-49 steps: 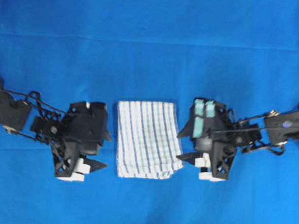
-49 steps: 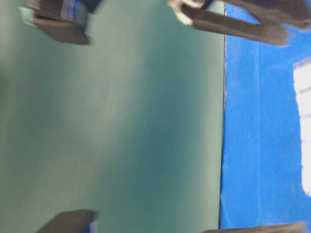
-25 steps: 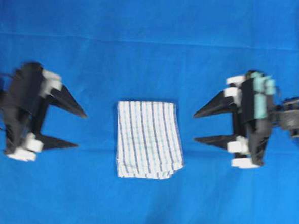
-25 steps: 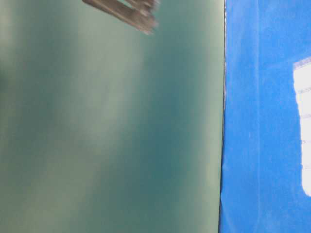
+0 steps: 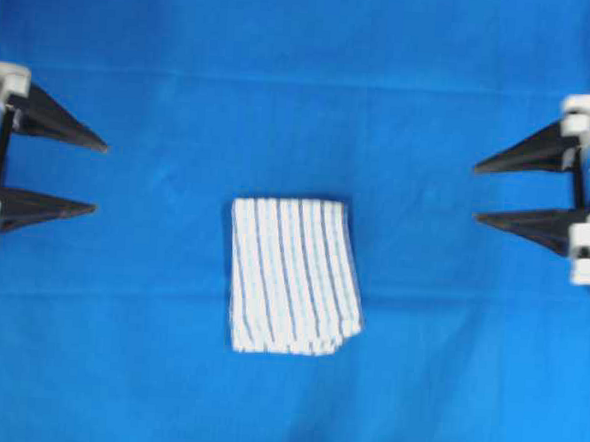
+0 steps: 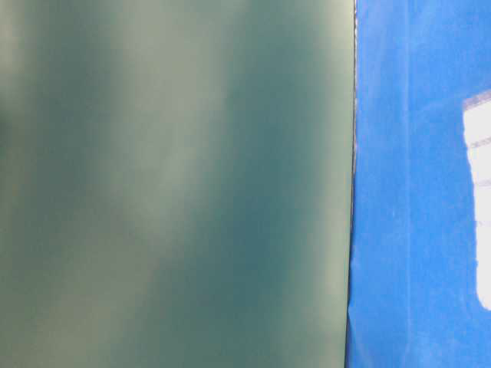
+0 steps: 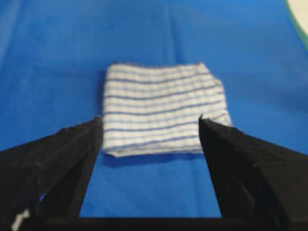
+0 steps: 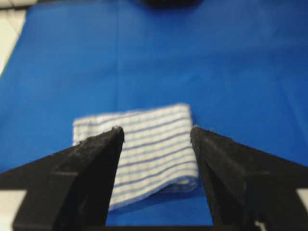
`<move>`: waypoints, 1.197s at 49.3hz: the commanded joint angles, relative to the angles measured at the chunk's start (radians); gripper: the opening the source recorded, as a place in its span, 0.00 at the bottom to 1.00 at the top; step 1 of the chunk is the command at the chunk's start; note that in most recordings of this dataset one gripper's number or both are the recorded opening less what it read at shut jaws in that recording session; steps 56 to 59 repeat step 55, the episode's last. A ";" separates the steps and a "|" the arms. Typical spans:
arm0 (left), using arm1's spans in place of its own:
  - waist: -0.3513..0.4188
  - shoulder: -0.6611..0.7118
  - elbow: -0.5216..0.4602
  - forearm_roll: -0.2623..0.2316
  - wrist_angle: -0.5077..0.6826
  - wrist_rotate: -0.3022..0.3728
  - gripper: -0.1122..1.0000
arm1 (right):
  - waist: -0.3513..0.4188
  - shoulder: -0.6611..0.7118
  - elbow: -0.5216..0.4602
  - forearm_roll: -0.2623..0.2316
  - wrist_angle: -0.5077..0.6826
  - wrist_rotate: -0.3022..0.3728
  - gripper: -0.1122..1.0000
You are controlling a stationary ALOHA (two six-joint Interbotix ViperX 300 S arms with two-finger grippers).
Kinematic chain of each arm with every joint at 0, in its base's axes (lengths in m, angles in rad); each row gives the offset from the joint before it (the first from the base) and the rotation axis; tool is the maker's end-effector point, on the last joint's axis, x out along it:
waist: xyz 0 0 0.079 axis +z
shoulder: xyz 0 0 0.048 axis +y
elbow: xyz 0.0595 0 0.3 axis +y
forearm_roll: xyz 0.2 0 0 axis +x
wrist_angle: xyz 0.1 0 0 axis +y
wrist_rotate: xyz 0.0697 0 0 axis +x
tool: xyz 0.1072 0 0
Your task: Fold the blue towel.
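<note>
Lying folded into a compact stack at the middle of the blue-covered desk [image 5: 305,61], the blue towel [image 5: 292,276] looks light, soft and floppy, best pinched at a hemmed corner, while the left tool [image 5: 92,177] and right tool [image 5: 480,194] stand spread and empty, well apart from it.

Blue towel [image 5: 294,276]: white, thin dark-blue and light-blue stripes. Surface cloth [image 5: 303,91]: solid bright blue. Hand fingers [image 7: 240,163]: black.
</note>
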 commanded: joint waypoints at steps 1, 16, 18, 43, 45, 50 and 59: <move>0.025 -0.057 0.018 0.002 -0.011 0.005 0.76 | -0.031 -0.072 0.038 -0.003 -0.020 -0.002 0.67; 0.107 -0.285 0.176 0.002 0.002 0.006 0.76 | -0.121 -0.238 0.216 -0.003 -0.074 -0.003 0.67; 0.110 -0.307 0.190 0.002 0.005 0.006 0.76 | -0.126 -0.241 0.236 -0.003 -0.091 -0.003 0.67; 0.115 -0.345 0.227 0.002 0.015 0.005 0.76 | -0.140 -0.233 0.281 0.002 -0.152 -0.002 0.67; 0.115 -0.344 0.227 0.002 0.015 0.005 0.76 | -0.141 -0.233 0.281 0.002 -0.152 -0.002 0.67; 0.115 -0.344 0.229 0.000 0.015 0.005 0.76 | -0.141 -0.233 0.281 0.002 -0.152 -0.002 0.67; 0.115 -0.342 0.230 0.000 0.015 0.005 0.76 | -0.141 -0.233 0.281 0.002 -0.147 -0.002 0.67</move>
